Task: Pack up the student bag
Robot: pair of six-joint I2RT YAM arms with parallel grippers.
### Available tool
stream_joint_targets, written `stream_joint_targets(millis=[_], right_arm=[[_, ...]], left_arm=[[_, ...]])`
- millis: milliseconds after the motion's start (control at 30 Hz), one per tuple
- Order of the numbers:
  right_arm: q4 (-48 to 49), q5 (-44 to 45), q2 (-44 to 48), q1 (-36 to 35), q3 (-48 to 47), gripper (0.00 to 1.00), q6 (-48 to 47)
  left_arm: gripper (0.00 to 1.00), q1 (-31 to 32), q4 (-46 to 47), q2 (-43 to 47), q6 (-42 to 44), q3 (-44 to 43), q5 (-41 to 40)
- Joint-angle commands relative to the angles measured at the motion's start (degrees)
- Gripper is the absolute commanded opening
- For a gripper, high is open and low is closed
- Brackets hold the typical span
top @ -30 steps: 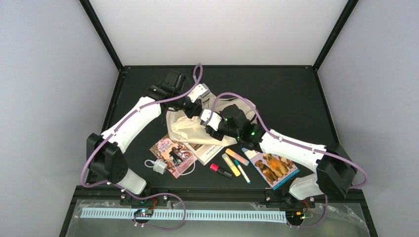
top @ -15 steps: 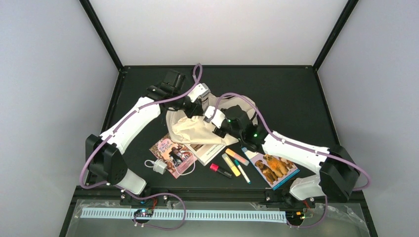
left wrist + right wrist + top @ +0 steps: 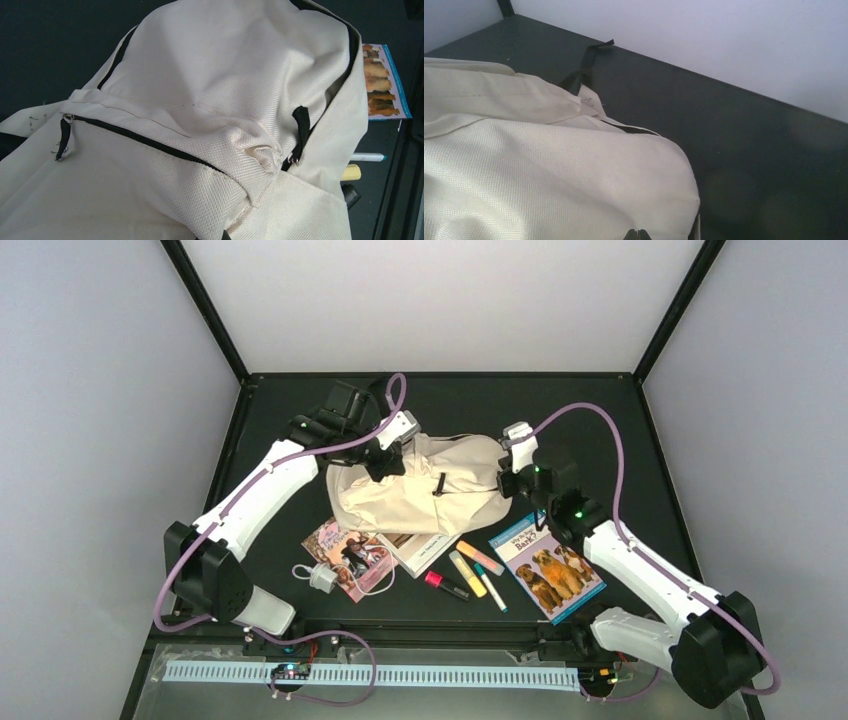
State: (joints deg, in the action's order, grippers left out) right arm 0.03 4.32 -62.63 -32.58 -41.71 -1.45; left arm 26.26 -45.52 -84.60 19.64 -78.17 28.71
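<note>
Student bag [image 3: 430,490] lies at the middle of the desk [image 3: 600,430]. Left pincer [image 3: 386,458] is pressed together on fabric at its left side; right pincer [image 3: 506,480] is likewise pressed together, pinching its right edge.

In the overhead view the light is even and diffuse and falls from above. The pale walls [image 3: 100,490] read bright, the matte black worktop [image 3: 600,420] soaks the light up, and only soft, short shadows sit under things. The cream bag [image 3: 420,495] is the brightest thing on the worktop, its folds still readable. Focus there is sharp. In the left wrist view the bag's weave is crisp and its creases gently shaded, while the right edge goes dark and smeared. The right wrist view is softer: the fabric nearest the lens blurs, and the worktop carries a faint sheen.
</note>
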Motion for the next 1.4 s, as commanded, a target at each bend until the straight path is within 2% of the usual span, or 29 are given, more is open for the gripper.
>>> stream_joint_targets(millis=[0,67,167,333,467,667,833,900,967,1133,1367], right_arm=[[-1.3,-6.5,1.5,1.4,0.0,0.01,4.5],[-2.5,-12.2,1.0,1.1,-1.7,0.02,3.6],[-1.9,-17.4,0.9,-1.4,-3.4,0.11,6.0],[4.7,-28.8,-0.1,-3.3,-2.4,0.29,22.8],[11.6,-31.0,-3.2,-4.2,-0.4,0.34,31.0],[6.6,-27.2,-9.2,-4.2,-5.7,0.33,31.0],[5.0,-25.5,-8.8,-4.3,-5.5,0.34,30.4],[5.6,-25.6,-9.0,-4.3,-5.3,0.33,30.1],[6.3,-26.6,-10.1,-4.2,-5.7,0.29,30.1],[5.7,-26.2,-10.8,-4.2,-6.3,0.02,30.8],[3.7,-23.4,-6.4,-3.3,-3.7,0.01,29.9]], left_arm=[[0.01,-0.3,1.1,2.9,0.7,-1.1,1.3],[0.02,-0.3,1.2,2.8,-0.9,-1.2,1.7],[0.02,-0.3,1.2,2.6,-3.1,-1.5,2.7],[0.02,-0.3,1.7,3.2,-4.6,-1.2,2.9],[0.02,-0.3,1.9,3.2,-5.1,-1.4,4.6],[0.02,-0.3,2.2,3.6,-5.8,-1.5,5.5],[0.01,-0.3,2.4,3.8,-5.8,-1.3,6.4],[0.02,-0.3,2.4,3.8,-5.8,-1.3,6.8],[0.01,-0.4,2.4,3.8,-5.9,-1.2,6.8],[0.02,-0.3,2.0,4.3,-5.4,-1.1,6.4],[0.02,-0.3,0.6,5.1,-3.3,-0.7,3.7]])
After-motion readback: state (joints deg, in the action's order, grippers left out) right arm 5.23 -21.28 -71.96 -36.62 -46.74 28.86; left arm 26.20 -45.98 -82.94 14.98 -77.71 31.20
